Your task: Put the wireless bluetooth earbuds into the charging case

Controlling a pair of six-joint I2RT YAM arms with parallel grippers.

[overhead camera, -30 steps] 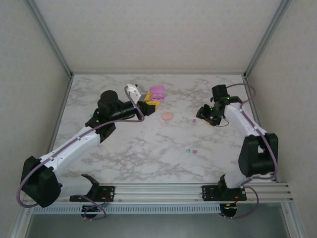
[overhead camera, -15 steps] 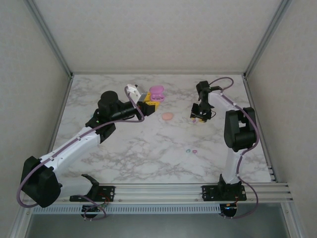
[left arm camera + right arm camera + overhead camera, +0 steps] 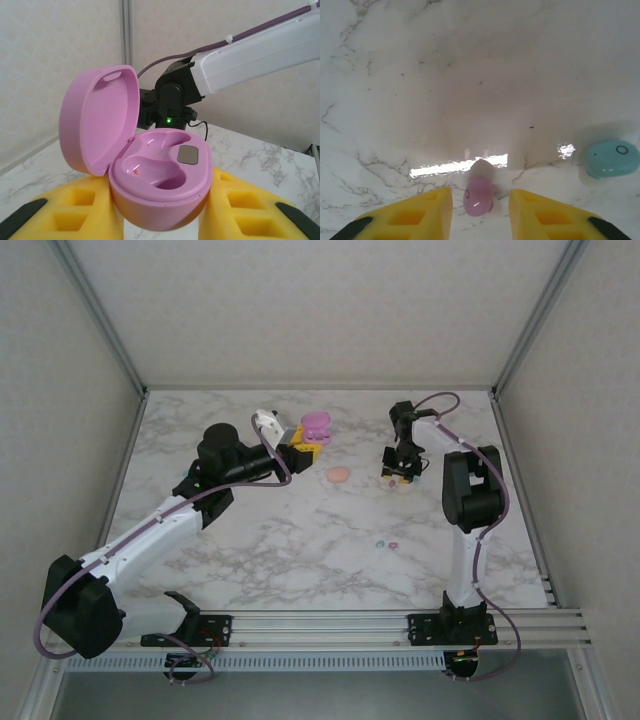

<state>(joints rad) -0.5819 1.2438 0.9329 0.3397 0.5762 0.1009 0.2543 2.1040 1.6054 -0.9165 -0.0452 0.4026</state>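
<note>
"Where's the pink earbud (image 3: 479, 197)?"

"On the marble table (image 3: 250, 540), right of the peach case (image 3: 339, 474). It sits between the right gripper's (image 3: 396, 478) parted fingers and touches neither. A teal earbud (image 3: 611, 158) lies near it."

"And the charging case (image 3: 317, 424)?"

"Beyond the peach case, slightly left, lid up, clamped in the left gripper (image 3: 304, 447). Two more buds (image 3: 386, 543) lie nearer than the peach case, to its right."

- Glossy pink oval plastic charging case (image 3: 160, 175): lid hinged open and upright on the left, both wells empty, gripped by the left tool (image 3: 160, 220) above the counter (image 3: 250, 540).
- Tiny rounded pink earbud (image 3: 479, 196): on the counter between the right tool (image 3: 480, 212)'s spread fingers, untouched.
- Tiny teal earbud (image 3: 611, 158): on the counter, off to its right.
</note>
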